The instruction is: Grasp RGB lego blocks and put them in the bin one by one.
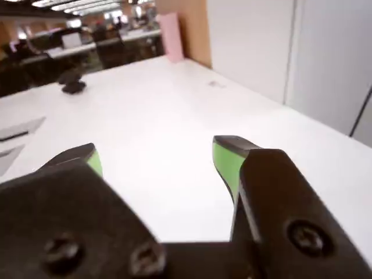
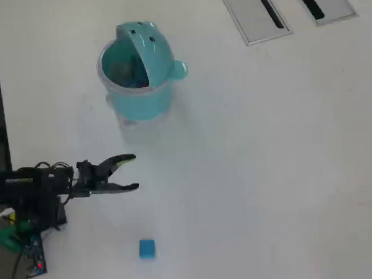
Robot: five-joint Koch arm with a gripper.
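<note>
In the overhead view the round teal bin (image 2: 141,92) stands at upper left with its face lid tipped open. A small red shape shows inside it near the lid. A blue block (image 2: 147,249) lies on the white table near the bottom edge. My gripper (image 2: 133,172) is open and empty, between the bin and the blue block, apart from both. In the wrist view my gripper (image 1: 157,154) shows two green-padded fingers spread wide over bare table, nothing between them. The yellow-green block is not in view.
Two grey slotted panels (image 2: 253,13) lie in the table at the top right of the overhead view. The arm's base and wiring (image 2: 22,214) sit at the left edge. In the wrist view a dark object (image 1: 72,86) sits far off on the table.
</note>
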